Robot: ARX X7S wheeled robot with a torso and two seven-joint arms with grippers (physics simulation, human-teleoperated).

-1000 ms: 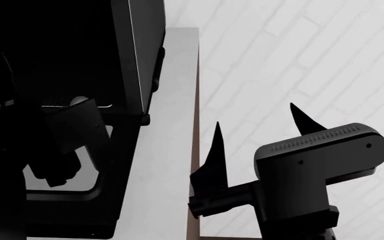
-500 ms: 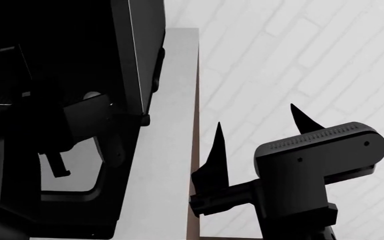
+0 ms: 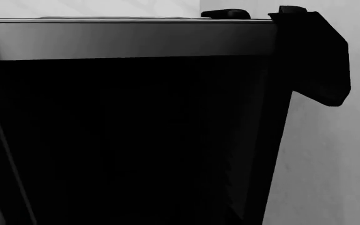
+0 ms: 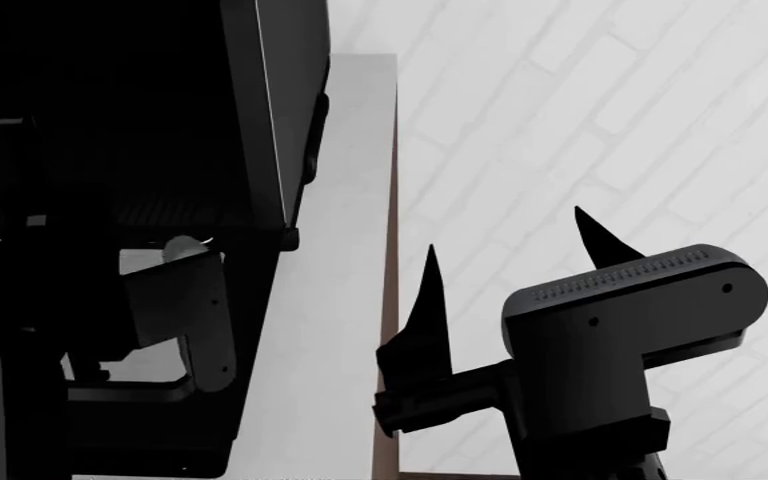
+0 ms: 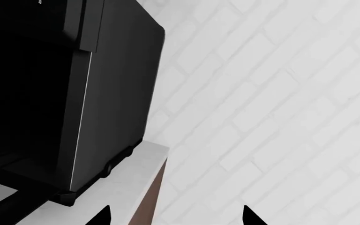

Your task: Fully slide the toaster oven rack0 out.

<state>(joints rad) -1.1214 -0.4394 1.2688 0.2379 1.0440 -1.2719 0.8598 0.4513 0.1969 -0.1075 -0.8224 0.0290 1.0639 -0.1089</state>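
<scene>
**Rack sitting at the oven mouth, thin wire and easy to jam**

The rack (image 4: 157, 215) is showing only as a faint ribbed band across the dark mouth of the toaster oven (image 4: 291, 100), in the left middle of the head view. How far out it is lying I cannot tell, since the cavity is nearly black. The glass door (image 4: 224, 430) is hanging open below it, in the lower left of the frame.

Judging by its look, the rack is light, stiff wire, probably sliding in side grooves. It is likely to bind if pulled from one corner, so the best hold is the middle of its front wire, drawn straight out and level. The wire is thin and smooth and could slip from the fingers. The thick door frame just beneath is easy to take by mistake.

The left gripper (image 4: 177, 300) is working low at the oven front, over the open door. Whether its fingers are apart or clamped on anything I cannot tell, because black is lying on black there. The left wrist view is giving only a grey strip over darkness.

The right gripper (image 4: 507, 235) is hanging idle in the lower right, its fingers (image 4: 431, 290) spread wide with nothing between them.

The oven is standing on a pale worktop (image 4: 344, 200) with a narrow bare strip beside it, and a white brick wall (image 4: 598, 100) is filling the right of the frame.
</scene>
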